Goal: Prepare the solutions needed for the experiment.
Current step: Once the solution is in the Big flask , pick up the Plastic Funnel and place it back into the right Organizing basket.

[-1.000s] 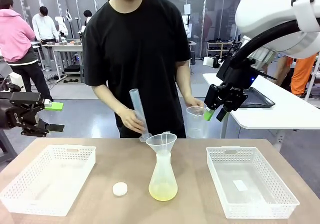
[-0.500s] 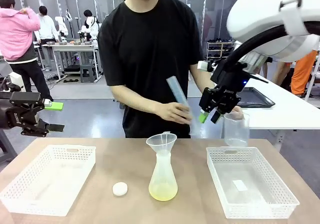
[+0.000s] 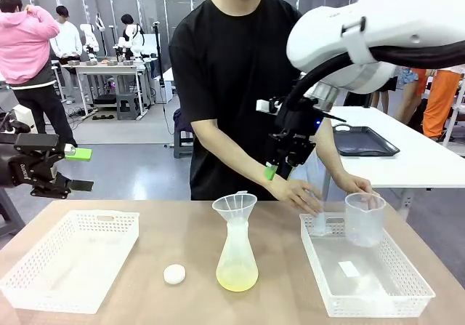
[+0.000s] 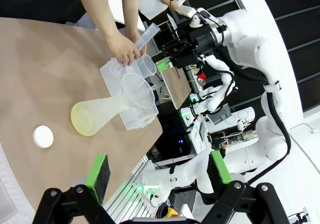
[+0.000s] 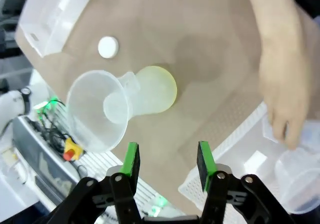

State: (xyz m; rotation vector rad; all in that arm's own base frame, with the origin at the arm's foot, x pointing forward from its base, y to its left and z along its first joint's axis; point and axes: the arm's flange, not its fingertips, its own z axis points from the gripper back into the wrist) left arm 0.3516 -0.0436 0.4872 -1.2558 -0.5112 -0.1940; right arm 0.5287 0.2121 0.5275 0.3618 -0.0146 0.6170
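Note:
The solutions (image 3: 236,276) are a shallow pale yellow-green liquid in the bottom of a translucent conical flask (image 3: 236,249) at the table's middle, with a funnel (image 3: 235,206) in its neck. My right gripper (image 3: 280,171) hangs open above and behind the flask, close to the person's forearm. From the right wrist view its fingers (image 5: 131,160) hold nothing, and the funnel (image 5: 97,111) and the solutions (image 5: 159,87) lie below. My left gripper (image 3: 73,169) stays open off the table's left edge. In the left wrist view its green pads (image 4: 98,170) stand wide apart, and the flask (image 4: 100,115) lies farther off.
A small white cap (image 3: 174,273) lies left of the flask. White baskets sit at the left (image 3: 43,281) and right (image 3: 396,296). The person's hands set a beaker (image 3: 365,219) and a measuring cylinder (image 3: 317,212) into the right basket.
My right arm has swung left toward the table's middle. The person has carried the cylinder and beaker rightward and down into the right basket. The left arm has not moved.

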